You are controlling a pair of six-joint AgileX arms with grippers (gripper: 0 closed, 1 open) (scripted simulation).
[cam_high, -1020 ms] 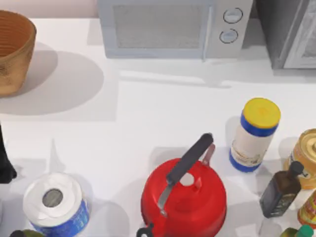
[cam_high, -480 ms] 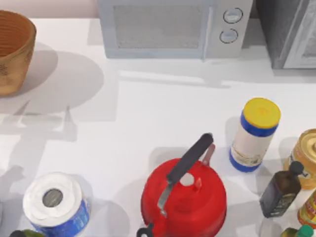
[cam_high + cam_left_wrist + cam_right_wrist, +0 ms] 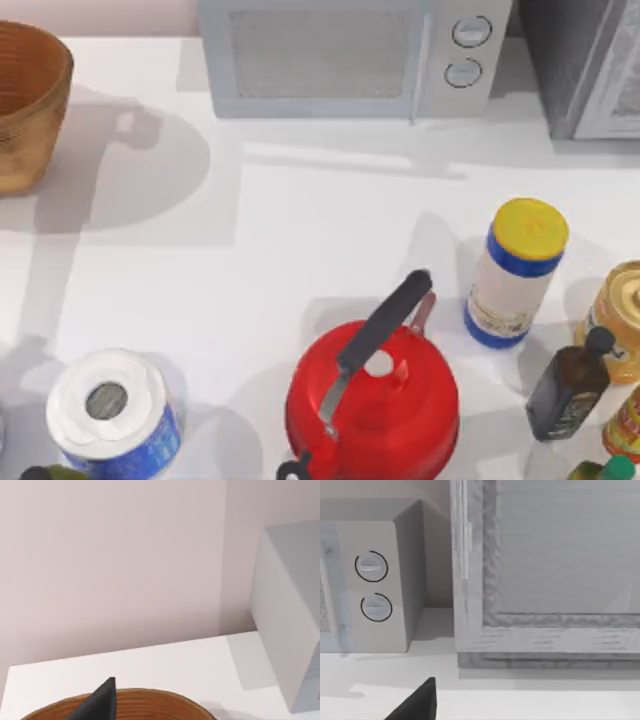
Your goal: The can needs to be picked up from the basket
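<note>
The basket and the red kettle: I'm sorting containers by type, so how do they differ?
The basket is tan-brown with a ribbed inside and an open top; the red kettle is glossy, smooth and closed by a lid. The basket has no handle showing, while the kettle carries a long dark handle over its top. The basket sits at the table's far left corner, the kettle at the near edge, right of centre. Both are round and stand upright on the white table.

The left gripper (image 3: 102, 702) appeared in the left wrist view as one dark, pointed fingertip rising from the lower edge of the picture. The right gripper (image 3: 420, 702) appeared the same way in the right wrist view, a single dark fingertip at the lower edge. How the fingers of either gripper stood could not be made out.
</note>
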